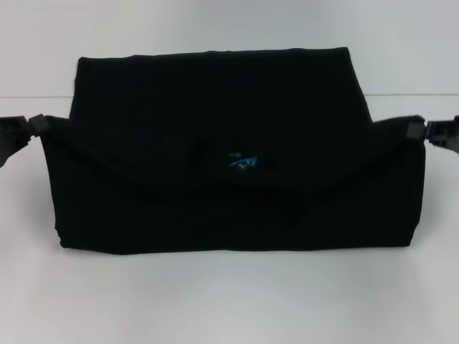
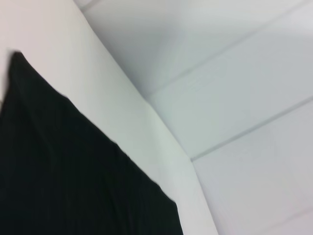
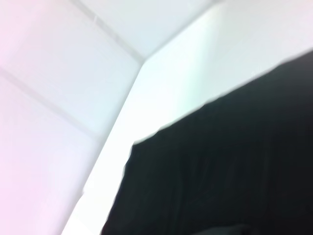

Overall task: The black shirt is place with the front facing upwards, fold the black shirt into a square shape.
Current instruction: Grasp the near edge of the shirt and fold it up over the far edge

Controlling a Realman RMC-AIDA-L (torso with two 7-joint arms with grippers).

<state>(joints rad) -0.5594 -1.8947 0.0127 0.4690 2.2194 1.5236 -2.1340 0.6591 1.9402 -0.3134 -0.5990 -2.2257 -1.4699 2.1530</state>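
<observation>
I have the left gripper (image 1: 32, 125) and right gripper (image 1: 423, 130) each pinching an upper corner of the black shirt (image 1: 229, 172), mid-worktop, drawing a layer over (blue neck label (image 1: 244, 163) showing), so I judge the final fold remains.

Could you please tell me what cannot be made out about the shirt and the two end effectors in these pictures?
- Black shirt: the front lettering is not visible in the head view; only a small blue label shows.
- Left end effector: cut off by the head view's edge, its tips lost against the cloth.
- Right end effector: likewise.
- Both wrist views: no fingers, only cloth, a white surface and the white panels beyond.
</observation>
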